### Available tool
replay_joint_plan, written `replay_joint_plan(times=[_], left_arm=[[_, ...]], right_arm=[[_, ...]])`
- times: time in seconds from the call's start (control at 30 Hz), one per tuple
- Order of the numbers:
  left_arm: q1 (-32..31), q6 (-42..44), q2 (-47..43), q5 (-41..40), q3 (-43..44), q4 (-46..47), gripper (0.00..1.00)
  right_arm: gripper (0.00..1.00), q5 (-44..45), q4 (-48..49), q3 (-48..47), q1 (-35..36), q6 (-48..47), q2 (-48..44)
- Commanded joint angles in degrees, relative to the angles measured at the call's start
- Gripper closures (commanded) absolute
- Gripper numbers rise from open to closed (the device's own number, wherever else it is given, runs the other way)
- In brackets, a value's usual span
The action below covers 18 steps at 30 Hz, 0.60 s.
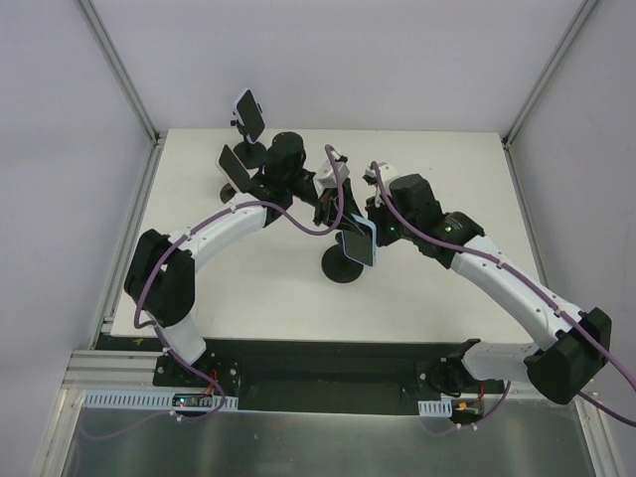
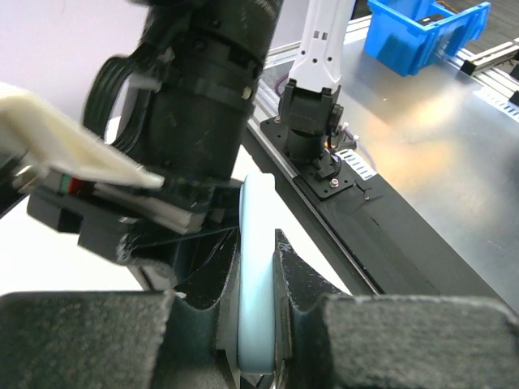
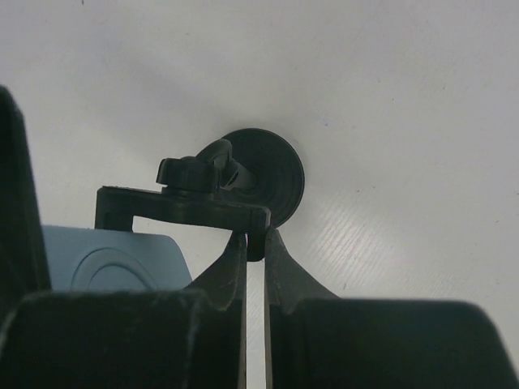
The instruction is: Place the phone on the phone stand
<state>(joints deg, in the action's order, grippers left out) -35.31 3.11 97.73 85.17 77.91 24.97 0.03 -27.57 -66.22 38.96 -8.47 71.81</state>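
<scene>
The phone (image 1: 359,242) has a light-blue case and a dark screen, and is held tilted over the black phone stand's round base (image 1: 342,268) at mid-table. My left gripper (image 1: 335,217) is shut on the phone's edge. In the left wrist view the pale blue edge (image 2: 258,219) sits pinched between the fingers of the left gripper (image 2: 258,271). My right gripper (image 1: 376,227) is shut on the end of the stand's black clamp bracket (image 3: 182,209). The right wrist view shows the right gripper (image 3: 255,243), the stand base (image 3: 276,174) and the phone's blue back (image 3: 113,263).
Two other black stands carrying phones stand at the back left, one (image 1: 248,116) at the table's far edge and one (image 1: 237,169) just in front of it. Metal frame posts rise at the table's back corners. A blue bin (image 2: 422,36) lies off the table.
</scene>
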Motion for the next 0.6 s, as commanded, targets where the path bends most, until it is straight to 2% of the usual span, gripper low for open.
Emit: replay_joint_plan(times=[0.0, 0.1, 0.17, 0.37, 0.47, 0.5, 0.53, 0.57], left_arm=[[2.88, 10.31, 1.05, -2.46, 3.47, -2.19, 1.0], [3.23, 14.79, 1.23, -3.95, 4.53, -8.08, 1.0], [3.4, 19.27, 0.18, -8.49, 4.1, -13.86, 1.0], [3.85, 26.24, -2.46, -19.93, 1.2, -17.15, 1.0], [3.85, 26.78, -5.18, -32.65, -0.3, -19.61, 1.0], [3.93, 24.42, -7.1, -40.61, -0.91, -19.96, 1.0], [3.85, 23.87, -8.25, -43.91, -2.66, -19.96, 1.0], [3.32, 21.26, -9.22, -50.3, -3.46, -20.05, 1.0]], right_arm=[[1.0, -9.35, 3.66, 0.82, 0.33, -2.08, -4.74], [1.0, -7.25, 4.11, 1.09, -0.46, -1.29, -4.75], [1.0, -5.74, 5.15, 2.48, -0.46, -0.41, -5.45], [0.99, -3.38, 9.47, 5.83, -0.46, 2.14, -7.3], [1.0, 5.12, 11.22, 7.94, 0.23, 5.3, -9.13], [1.0, 8.46, 11.57, 8.55, 1.54, 6.09, -9.49], [1.0, 16.15, 12.27, 9.34, 2.69, 7.84, -9.84], [1.0, 20.14, 12.71, 9.7, 4.01, 8.29, -10.11]])
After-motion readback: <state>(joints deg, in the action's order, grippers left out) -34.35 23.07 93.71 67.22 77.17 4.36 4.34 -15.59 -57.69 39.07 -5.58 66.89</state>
